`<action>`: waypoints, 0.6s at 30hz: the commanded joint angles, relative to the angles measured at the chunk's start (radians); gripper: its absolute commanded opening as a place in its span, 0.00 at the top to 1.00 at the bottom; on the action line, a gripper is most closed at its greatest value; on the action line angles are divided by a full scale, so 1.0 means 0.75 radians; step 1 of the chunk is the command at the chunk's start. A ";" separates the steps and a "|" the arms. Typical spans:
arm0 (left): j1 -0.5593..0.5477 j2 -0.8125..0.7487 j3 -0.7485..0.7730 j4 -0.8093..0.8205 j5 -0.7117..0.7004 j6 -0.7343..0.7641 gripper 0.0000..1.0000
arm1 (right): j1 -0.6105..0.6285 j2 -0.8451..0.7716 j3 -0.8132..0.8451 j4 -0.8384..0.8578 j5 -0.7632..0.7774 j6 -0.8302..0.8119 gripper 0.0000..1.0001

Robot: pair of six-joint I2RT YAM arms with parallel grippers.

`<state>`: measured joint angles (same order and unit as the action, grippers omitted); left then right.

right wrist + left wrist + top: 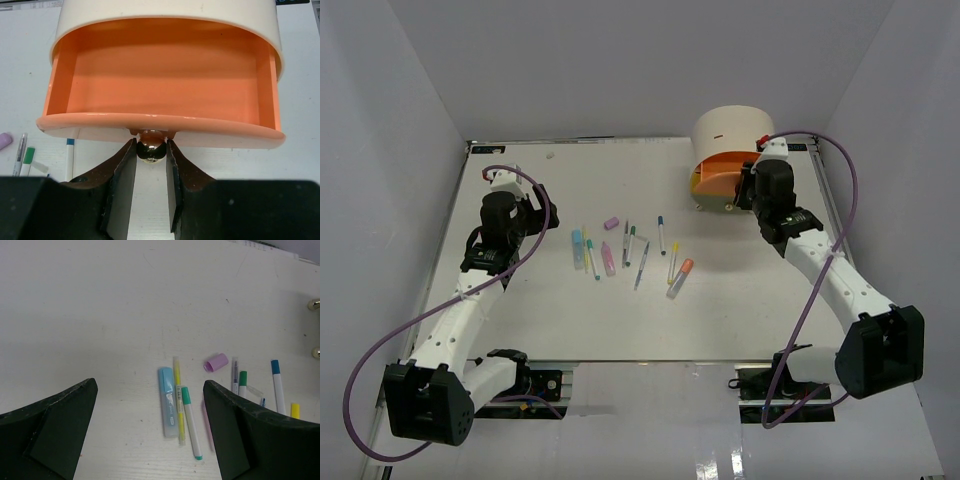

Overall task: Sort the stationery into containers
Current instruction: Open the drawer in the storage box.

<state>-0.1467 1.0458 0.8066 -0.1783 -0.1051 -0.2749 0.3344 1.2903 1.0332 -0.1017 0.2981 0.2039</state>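
The right wrist view shows the peach-orange plastic drawer (pixel 160 122) pulled out, nothing inside, with the right gripper (pixel 151 154) clamped on its shiny round metal knob (pixel 151 149). In the top view it juts from the round cream organiser (pixel 730 125) at upper right. At mid-desk (pixel 520 310) lies the stationery, mostly lengthwise up-frame: about seven thin pens (pixel 661 233), one pastel blue marker (pixel 169 402), one pink marker (pixel 608 258), one orange-capped marker (pixel 680 278) and one purple piece (pixel 216 362). The left gripper (pixel 150 385) gapes wide, holding nothing.

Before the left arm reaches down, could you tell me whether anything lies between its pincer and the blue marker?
Nothing visible does: only bare table lies between the open left pincer and the blue marker ahead.
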 commanded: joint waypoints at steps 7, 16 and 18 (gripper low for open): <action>0.003 -0.002 0.013 0.019 0.030 -0.010 0.02 | 0.027 -0.066 -0.048 -0.016 0.028 0.045 0.89; 0.003 0.000 0.013 0.017 0.036 -0.012 0.02 | 0.039 -0.090 -0.069 -0.024 0.036 0.047 0.71; 0.003 0.000 0.013 0.019 0.036 -0.012 0.02 | 0.041 -0.096 -0.073 -0.028 0.032 0.049 0.64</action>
<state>-0.1467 1.0527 0.8066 -0.1783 -0.0921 -0.2783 0.3550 1.2491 0.9981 -0.1066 0.3191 0.2230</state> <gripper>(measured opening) 0.979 0.347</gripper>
